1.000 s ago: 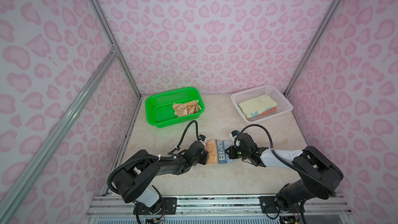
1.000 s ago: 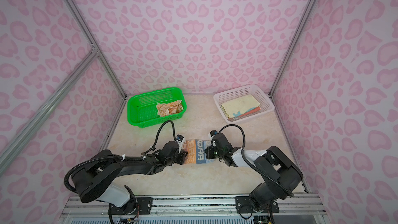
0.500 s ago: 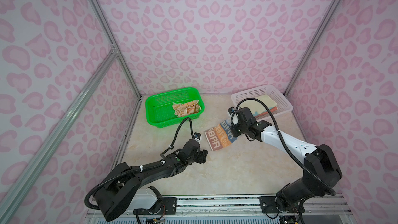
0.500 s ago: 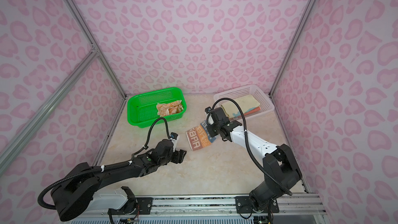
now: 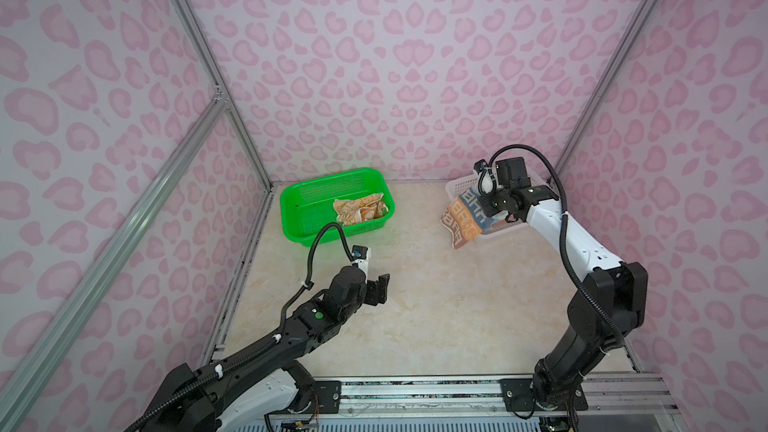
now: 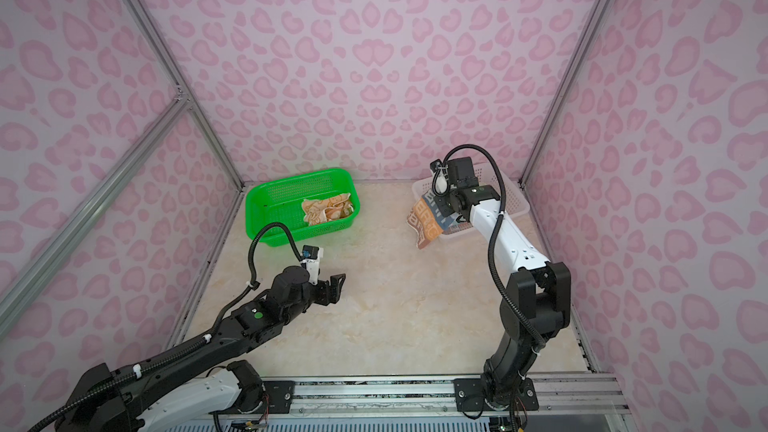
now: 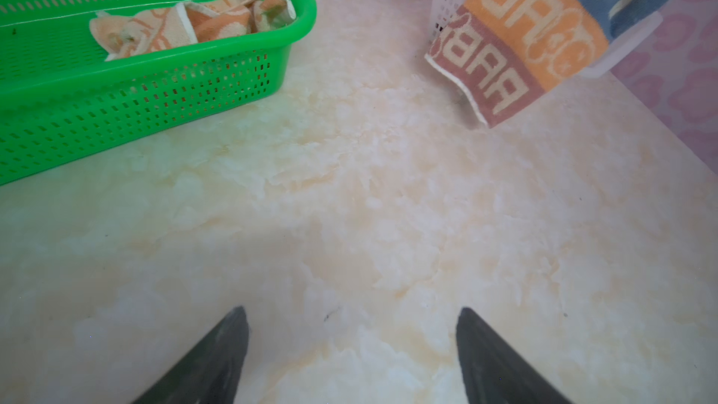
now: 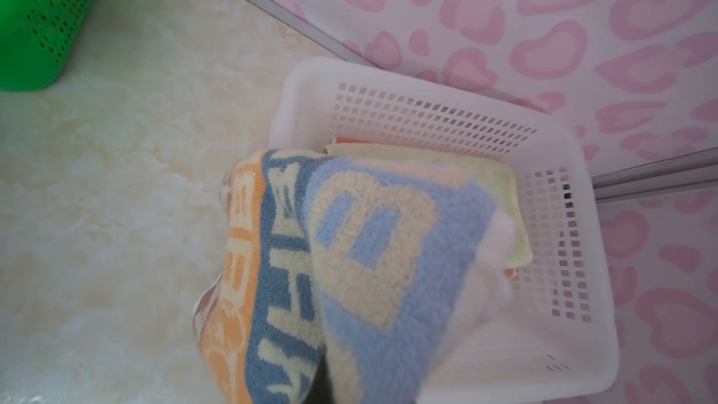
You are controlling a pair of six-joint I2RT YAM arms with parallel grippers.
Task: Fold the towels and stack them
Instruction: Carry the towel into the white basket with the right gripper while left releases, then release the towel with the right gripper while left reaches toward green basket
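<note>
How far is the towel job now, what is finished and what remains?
Done: a folded pale yellow-green towel lies on a coral towel in the white basket. In hand: the right gripper holds the striped towel over that basket's rim. To do: the orange towel lies crumpled in the green basket; the left gripper is open and empty.

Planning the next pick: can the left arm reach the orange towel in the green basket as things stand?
Probably yes. The left arm has jaws open and empty near the green basket; the orange towel lies uncovered in its right end. Only the basket wall intervenes, so come from above.
</note>
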